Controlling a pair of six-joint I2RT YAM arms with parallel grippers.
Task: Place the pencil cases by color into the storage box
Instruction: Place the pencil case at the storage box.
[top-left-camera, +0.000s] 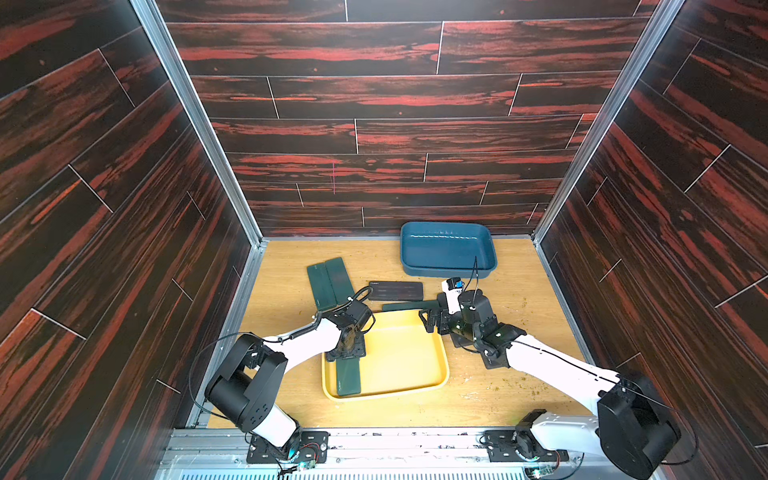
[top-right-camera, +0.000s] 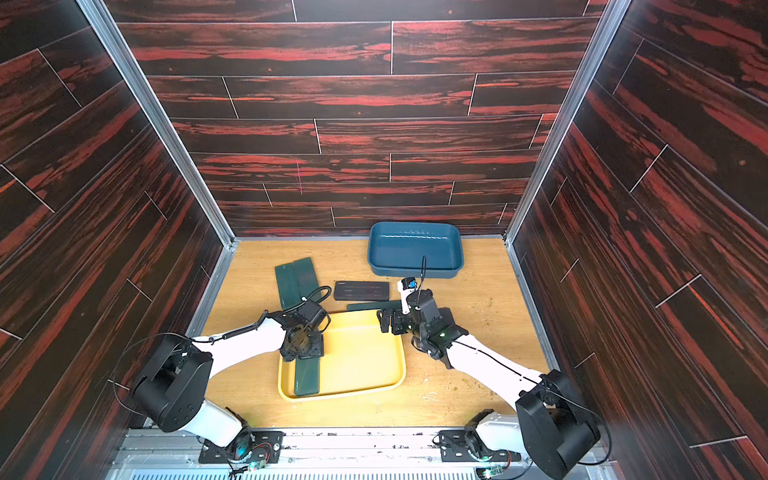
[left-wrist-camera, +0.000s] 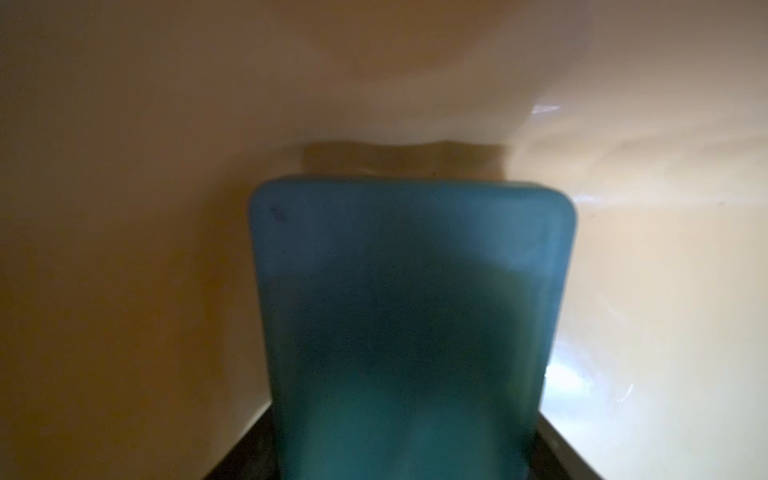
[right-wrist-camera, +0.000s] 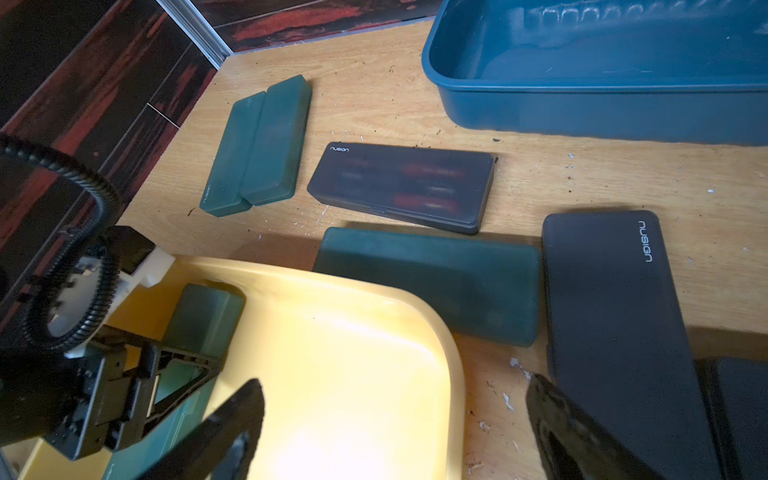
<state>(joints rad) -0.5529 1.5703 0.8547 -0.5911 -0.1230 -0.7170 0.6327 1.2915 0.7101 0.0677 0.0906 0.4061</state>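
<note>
My left gripper (top-left-camera: 347, 353) is shut on the far end of a dark green pencil case (top-left-camera: 348, 379), which lies low along the left side of the yellow storage tray (top-left-camera: 409, 357). In the left wrist view this case (left-wrist-camera: 411, 311) points at the tray wall (left-wrist-camera: 124, 208). My right gripper (right-wrist-camera: 395, 380) stands open and empty above the tray's far right corner. On the table beyond it lie one green case (right-wrist-camera: 432, 282), a black case (right-wrist-camera: 403, 187), a second black case (right-wrist-camera: 615, 316) and two green cases side by side (top-left-camera: 330, 282).
A blue storage tub (top-left-camera: 451, 271) stands empty at the back right, close behind my right wrist. The cell's dark walls close in on three sides. Crumbs dot the wooden table at the right (top-left-camera: 511, 382).
</note>
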